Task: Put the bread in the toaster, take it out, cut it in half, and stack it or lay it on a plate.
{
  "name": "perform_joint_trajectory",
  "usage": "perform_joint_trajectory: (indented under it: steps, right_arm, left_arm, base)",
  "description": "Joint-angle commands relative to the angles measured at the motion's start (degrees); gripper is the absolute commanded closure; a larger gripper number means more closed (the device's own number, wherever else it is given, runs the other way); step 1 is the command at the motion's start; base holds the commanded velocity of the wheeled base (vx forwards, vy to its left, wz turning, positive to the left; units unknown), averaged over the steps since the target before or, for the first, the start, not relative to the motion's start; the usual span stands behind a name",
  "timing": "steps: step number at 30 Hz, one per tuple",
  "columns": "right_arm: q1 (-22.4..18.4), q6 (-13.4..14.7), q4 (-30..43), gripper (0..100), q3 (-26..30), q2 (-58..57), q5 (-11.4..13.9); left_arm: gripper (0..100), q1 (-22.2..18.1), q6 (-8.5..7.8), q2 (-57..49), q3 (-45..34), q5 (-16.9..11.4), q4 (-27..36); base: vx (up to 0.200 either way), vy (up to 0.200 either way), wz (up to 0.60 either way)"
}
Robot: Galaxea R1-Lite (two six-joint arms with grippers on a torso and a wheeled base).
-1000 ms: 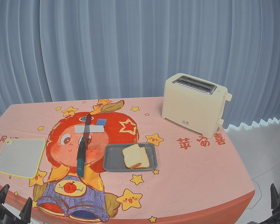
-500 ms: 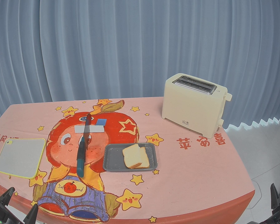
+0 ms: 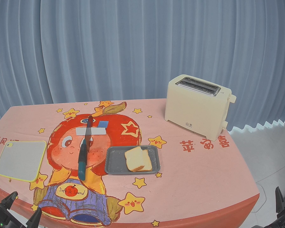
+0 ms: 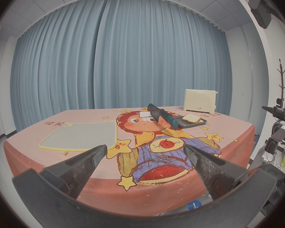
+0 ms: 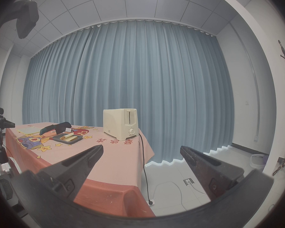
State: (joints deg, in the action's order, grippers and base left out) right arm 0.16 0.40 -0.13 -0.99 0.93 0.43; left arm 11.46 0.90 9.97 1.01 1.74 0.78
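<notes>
In the lower middle of the head view, two overlapping slices of bread lie flat on the right half of a grey plate, a shallow rectangular one. The plate sits on a worktop covered by a pink cloth with a cartoon apple-headed figure. Just left of the plate lies a knife. Its blue handle points toward the frame's bottom and its blade crosses a white strip (a small blue card touches the strip's upper edge). Farther left, near the worktop's left edge, a grey cutting board with a yellow rim lies flat, well apart from the knife. The cream toaster stands upright at right of centre, near the worktop's far right corner, well apart from the plate. A blue-grey curtain fills the upper frame.

The left gripper is in the lower left corner, just off the worktop's near edge, its jaws spread wide and holding nothing. The right gripper is at the lower right corner, beyond the worktop's right edge, with jaws likewise wide apart and empty.
</notes>
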Motion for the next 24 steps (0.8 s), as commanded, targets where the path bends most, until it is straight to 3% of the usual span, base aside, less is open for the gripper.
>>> perform_joint_trajectory:
  steps: [1,6,24]
  right_arm:
    - [0.0,0.0,0.0,0,1.0,-0.9,0.0]
    - [0.0,0.0,0.0,0,1.0,-0.9,0.0]
    - [0.0,0.0,0.0,0,1.0,-0.9,0.0]
  left_arm:
    - [0,-0.7,0.15,1.6,-0.6,0.1,-0.1]
    - [0,-6.4,0.06,1.5,-0.6,0.1,-0.1]
    - [0,-7.8,0.06,-4.5,-0.7,0.3,-0.3]
  base:
    - [0.000,0.000,0.00]
    - [0.000,0.000,0.00]
    - [0.000,0.000,0.00]
